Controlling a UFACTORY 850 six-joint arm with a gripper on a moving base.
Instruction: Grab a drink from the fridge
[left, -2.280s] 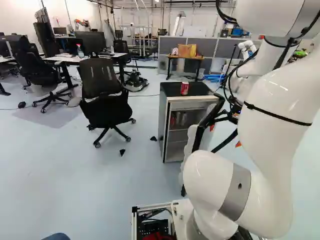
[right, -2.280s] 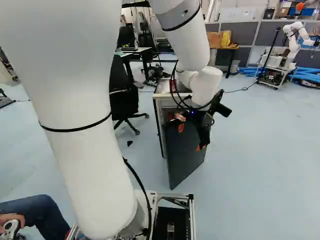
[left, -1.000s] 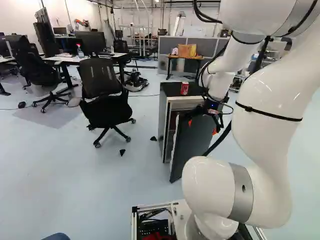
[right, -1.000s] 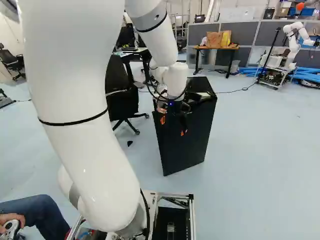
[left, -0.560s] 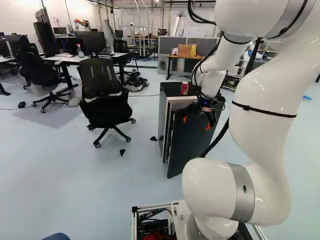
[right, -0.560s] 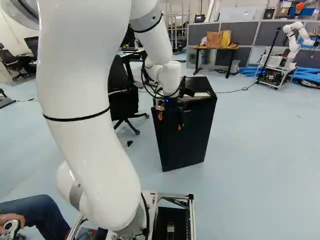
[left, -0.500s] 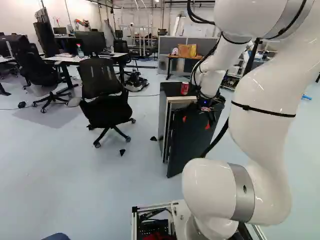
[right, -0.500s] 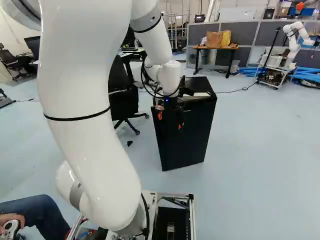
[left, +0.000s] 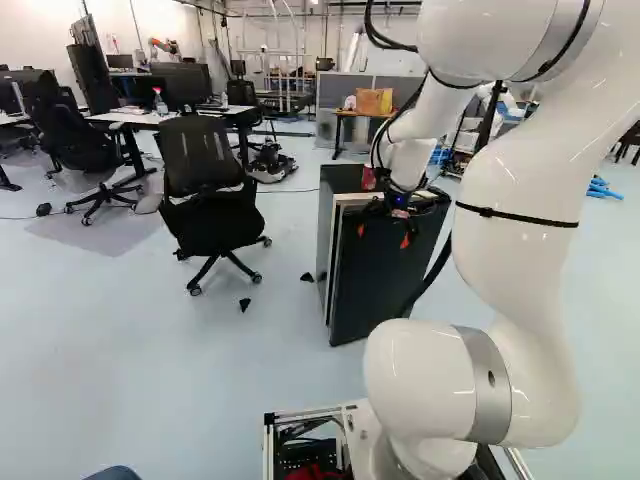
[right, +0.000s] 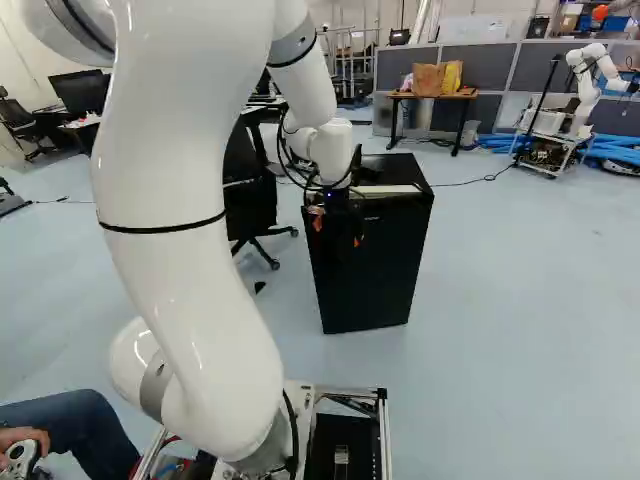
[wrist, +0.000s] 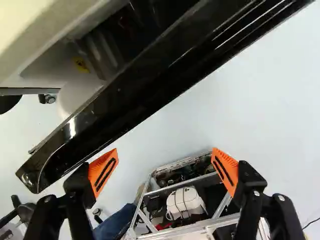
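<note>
In the left base view my gripper (left: 383, 236) hangs against the upper front of the fridge's black door (left: 378, 295). The door stands nearly closed, with a narrow gap along the fridge body (left: 327, 235). A red can (left: 368, 178) is on the fridge top, partly covered by the arm. From the wrist, the gripper (wrist: 164, 171) is open, its orange-padded fingers wide apart with nothing between them. Ahead of them runs the door's glossy black edge (wrist: 150, 87); past it a slice of the fridge inside shows, its contents unclear.
An office chair (left: 208, 190) stands left of the fridge in the left base view. Behind are a small table with bags (right: 432, 96) and grey partitions. Another robot (right: 590, 85) is at the far right. A person's leg (right: 75, 430) and hand show beside the base.
The fridge door has swung from wide open to nearly closed, with my arm moving leftward along with it. The fingers have stayed open. The base and the fridge body have not moved.
</note>
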